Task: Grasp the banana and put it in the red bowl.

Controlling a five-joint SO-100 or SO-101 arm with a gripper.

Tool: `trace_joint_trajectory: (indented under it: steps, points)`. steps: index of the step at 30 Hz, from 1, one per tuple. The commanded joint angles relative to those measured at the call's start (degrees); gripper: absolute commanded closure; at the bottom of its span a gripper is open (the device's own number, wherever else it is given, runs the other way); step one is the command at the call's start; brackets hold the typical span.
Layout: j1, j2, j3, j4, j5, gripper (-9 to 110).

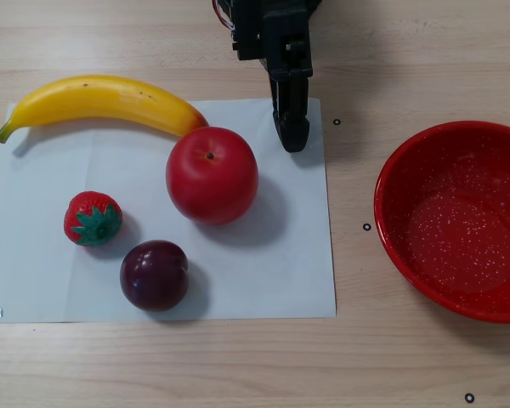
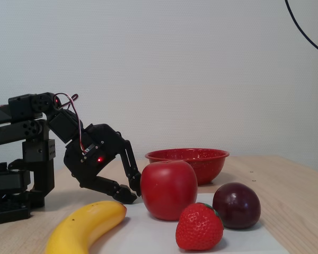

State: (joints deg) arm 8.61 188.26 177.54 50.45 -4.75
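The yellow banana [image 1: 102,100] lies along the far left edge of a white paper sheet [image 1: 263,272], green stem tip to the left in the other view. It also shows at the front of the fixed view [image 2: 85,227]. The red bowl [image 1: 399,170] stands empty on the table at the right, and behind the fruit in the fixed view [image 2: 186,154]. My black gripper [image 1: 294,140] hangs low over the paper's far right corner, just right of the banana's blunt end, touching nothing. In the fixed view [image 2: 132,196] its fingertips meet, so it is shut and empty.
A red apple [image 1: 212,174] sits just in front of the banana's blunt end. A strawberry [image 1: 93,218] and a dark plum [image 1: 154,274] lie nearer on the paper. The arm's base [image 2: 21,180] stands at the left of the fixed view.
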Motion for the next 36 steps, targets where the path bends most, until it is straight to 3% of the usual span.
trace_joint_trajectory:
  steps: [1, 26, 36]
  points:
    - [-0.3, -0.5, 0.3, 0.6, 0.9, 101]
    - [-0.8, -1.1, -0.2, 1.2, 2.1, 101]
    - [-1.1, -6.4, -11.7, 8.9, 2.1, 101]
